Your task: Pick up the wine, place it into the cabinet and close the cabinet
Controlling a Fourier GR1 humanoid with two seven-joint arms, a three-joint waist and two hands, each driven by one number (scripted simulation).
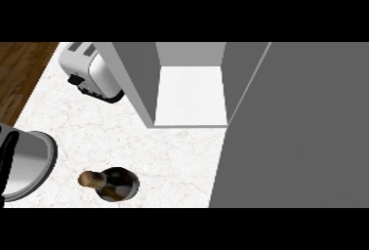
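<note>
The wine bottle [112, 183], dark glass with a brown cork top, stands on the white marble counter [122, 136] near the front, seen from above. Behind it the grey cabinet [137, 78] is open, showing its white inner shelf [191, 95]. Its grey door [302, 127] swings out toward me and fills the right side of the view. Neither hand shows in the head view.
A silver toaster [90, 71] sits at the back left beside the cabinet's left wall. A metal pot with a black handle [25, 163] stands at the left edge, close to the bottle. Wooden floor [18, 73] lies beyond the counter's left edge.
</note>
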